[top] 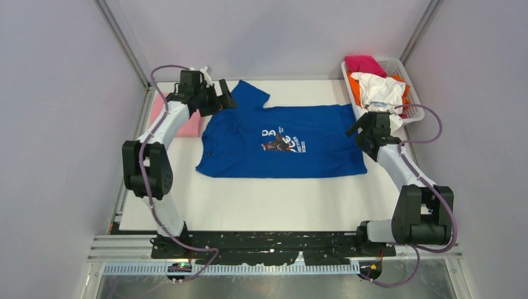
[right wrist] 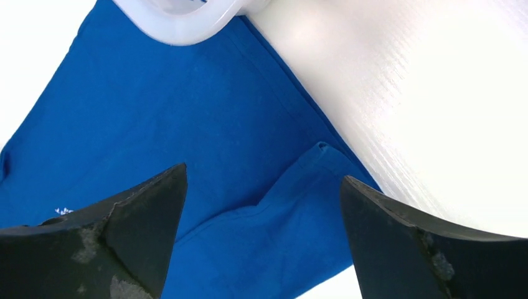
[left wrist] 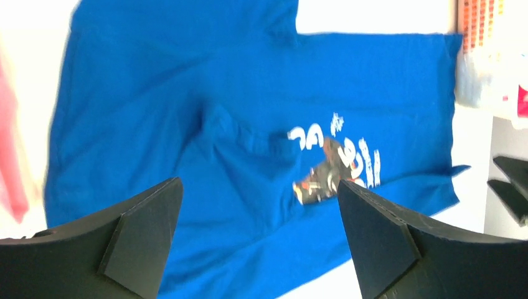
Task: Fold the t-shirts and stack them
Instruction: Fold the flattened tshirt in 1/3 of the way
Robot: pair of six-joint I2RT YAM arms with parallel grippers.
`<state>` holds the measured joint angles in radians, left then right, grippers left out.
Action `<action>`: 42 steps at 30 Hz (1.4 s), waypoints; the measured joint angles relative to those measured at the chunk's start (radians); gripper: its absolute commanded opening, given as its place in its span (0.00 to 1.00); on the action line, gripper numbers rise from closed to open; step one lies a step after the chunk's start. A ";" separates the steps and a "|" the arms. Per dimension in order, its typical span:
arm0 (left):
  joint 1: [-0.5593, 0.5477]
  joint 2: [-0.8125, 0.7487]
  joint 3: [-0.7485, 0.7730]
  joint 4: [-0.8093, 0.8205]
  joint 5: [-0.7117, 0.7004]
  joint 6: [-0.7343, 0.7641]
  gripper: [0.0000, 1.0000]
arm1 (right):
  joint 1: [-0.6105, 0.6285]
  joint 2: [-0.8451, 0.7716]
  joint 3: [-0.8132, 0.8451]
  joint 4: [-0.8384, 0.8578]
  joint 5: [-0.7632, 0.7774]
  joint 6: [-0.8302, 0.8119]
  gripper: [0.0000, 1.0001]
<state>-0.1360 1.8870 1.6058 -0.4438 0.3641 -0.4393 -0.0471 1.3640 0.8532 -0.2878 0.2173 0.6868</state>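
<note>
Hazard: blue t-shirt (top: 283,140) spread on tabletop (top: 249,205) between left pincer (top: 225,101) and right pincer (top: 363,129), both gaping wide, empty. Beneath the right one a flap (right wrist: 280,218) lies doubled (easily missed); pinching one layer risks a skewed fold.

A printed tee (top: 311,124) lies spread flat on the table (top: 249,205), in its far half and about midway between left and right. A second tee (top: 190,124) lies just left of it at the far-left corner, partly under the left arm. A basket (top: 414,115) stands at the far-right corner with a heap of tees (top: 380,87) in it. The printed tee's right edge reaches the basket's near corner. The left gripper (top: 227,99) hangs over the printed tee's far-left part, the right gripper (top: 360,129) over its right edge.
</note>
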 measured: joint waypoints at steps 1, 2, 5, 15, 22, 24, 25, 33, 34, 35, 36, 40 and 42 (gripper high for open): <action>-0.005 -0.041 -0.049 0.008 0.002 -0.003 1.00 | 0.006 -0.013 -0.003 -0.006 -0.001 -0.008 0.99; -0.016 -0.097 -0.123 0.028 0.003 -0.008 1.00 | 0.013 -0.026 -0.010 -0.009 -0.002 -0.016 0.99; -0.061 -0.245 -0.323 0.068 0.024 -0.027 1.00 | 0.063 -0.069 -0.040 -0.014 -0.012 -0.045 0.99; -0.090 -0.241 -0.613 0.194 0.077 -0.086 1.00 | 0.146 0.023 -0.090 0.057 -0.115 -0.095 0.97; -0.053 -0.195 -0.682 0.284 0.079 -0.129 1.00 | 0.141 0.291 0.051 0.147 -0.155 -0.110 0.98; -0.047 -0.195 -0.691 0.303 0.085 -0.138 1.00 | 0.141 0.302 0.053 0.156 -0.157 -0.109 0.98; -0.045 -0.195 -0.700 0.322 0.092 -0.146 1.00 | 0.142 0.299 0.047 0.160 -0.159 -0.109 0.98; -0.041 -0.302 -0.878 0.481 0.117 -0.194 1.00 | 0.141 0.181 -0.050 0.076 -0.164 -0.114 0.97; -0.048 -0.333 -0.914 0.492 0.115 -0.202 1.00 | 0.141 0.157 -0.072 0.066 -0.167 -0.116 0.97; -0.057 -0.373 -0.957 0.501 0.108 -0.208 1.00 | 0.140 0.128 -0.098 0.058 -0.172 -0.121 0.97; -0.068 -0.401 -0.984 0.504 0.105 -0.214 1.00 | 0.137 0.105 -0.118 0.048 -0.179 -0.126 0.97; -0.135 -0.535 -1.108 0.523 0.072 -0.244 1.00 | 0.122 0.010 -0.193 0.021 -0.211 -0.136 0.96; -0.164 -0.589 -1.157 0.536 0.055 -0.261 1.00 | 0.117 -0.047 -0.232 -0.008 -0.220 -0.135 0.96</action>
<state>-0.3000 1.2976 0.4484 0.0921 0.4187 -0.7006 0.0700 1.3170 0.6212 -0.2955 -0.0029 0.5518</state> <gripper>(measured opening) 0.994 0.967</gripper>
